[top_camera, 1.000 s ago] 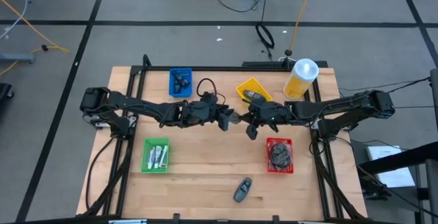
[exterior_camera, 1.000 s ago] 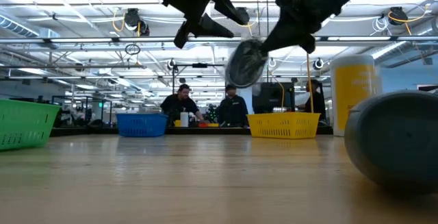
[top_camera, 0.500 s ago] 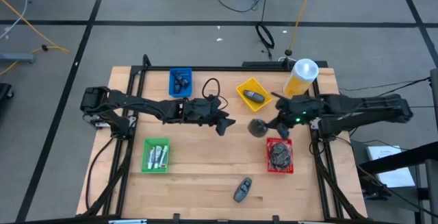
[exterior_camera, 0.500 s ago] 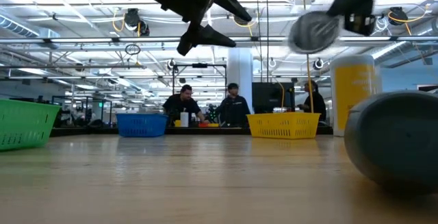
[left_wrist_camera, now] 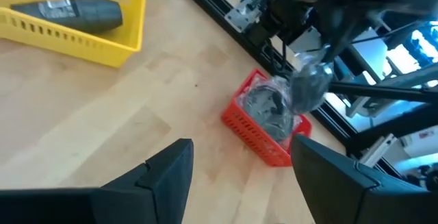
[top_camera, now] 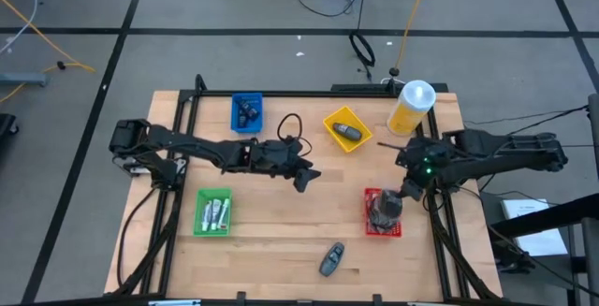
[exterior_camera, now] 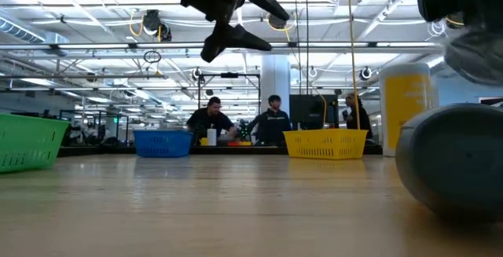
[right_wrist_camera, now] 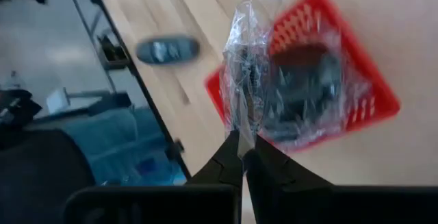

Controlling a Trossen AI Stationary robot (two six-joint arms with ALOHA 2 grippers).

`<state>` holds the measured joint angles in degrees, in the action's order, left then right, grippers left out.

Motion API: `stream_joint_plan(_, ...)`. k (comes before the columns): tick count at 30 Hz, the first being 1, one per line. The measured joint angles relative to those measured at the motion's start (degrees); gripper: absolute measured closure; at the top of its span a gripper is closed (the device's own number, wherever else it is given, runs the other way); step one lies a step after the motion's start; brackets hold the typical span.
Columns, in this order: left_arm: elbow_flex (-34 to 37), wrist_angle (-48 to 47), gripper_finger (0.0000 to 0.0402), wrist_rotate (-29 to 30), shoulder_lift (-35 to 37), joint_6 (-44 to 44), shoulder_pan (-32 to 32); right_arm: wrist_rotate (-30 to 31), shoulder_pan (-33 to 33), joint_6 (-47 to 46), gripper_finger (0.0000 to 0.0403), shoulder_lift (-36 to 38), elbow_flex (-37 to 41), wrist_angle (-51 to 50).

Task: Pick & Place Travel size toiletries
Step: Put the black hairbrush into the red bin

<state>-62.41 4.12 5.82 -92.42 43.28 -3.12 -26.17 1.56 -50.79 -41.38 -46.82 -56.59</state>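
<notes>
My right gripper (top_camera: 404,192) is shut on a grey round wrapped pad (top_camera: 386,209), one of the travel size toiletries. The pad hangs just over the red tray (top_camera: 369,227), which holds more wrapped pads (right_wrist_camera: 308,80). The left wrist view shows the pad (left_wrist_camera: 311,87) above that tray (left_wrist_camera: 256,138). My left gripper (top_camera: 304,177) stands open and holds nothing above the middle of the table. A dark-grey oblong piece (top_camera: 330,258) lies loose on the wood near the front edge. My right gripper pinches the clear wrapper's crinkled edge (right_wrist_camera: 241,136) between its two shut fingertips (right_wrist_camera: 229,162). The fingers slant down from the table's right side. The pad hangs beyond the fingertips in its wrap, lifted clear above the red tray (right_wrist_camera: 373,97).
A yellow tray (top_camera: 329,121) with a dark oblong piece (top_camera: 348,132) and a blue tray (top_camera: 246,112) stand at the back. A green tray (top_camera: 199,214) with white tubes is at the front left. A large yellow bottle (top_camera: 412,107) stands at the back right.
My right gripper has carried the wrapped pad from the middle of the table toward the right edge and a little nearer, tipping downward, so the pad now hangs over the red tray. My left gripper has stayed near the middle and has opened wider.
</notes>
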Motion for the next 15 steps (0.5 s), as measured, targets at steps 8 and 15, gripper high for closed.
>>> stream_joint_plan(8, 0.0, 0.0, 0.0160, 0.2, 0.0, 3.1, -2.7, -5.6, 0.0, -6.1, 0.0403, 0.0, 14.2, 18.2)
stream_joint_plan(15, 0.0, -0.1, 0.0160, 0.2, 0.0, 3.7, -6.2, -5.7, 0.0, -9.0, 0.0387, 0.0, 21.6, 29.1)
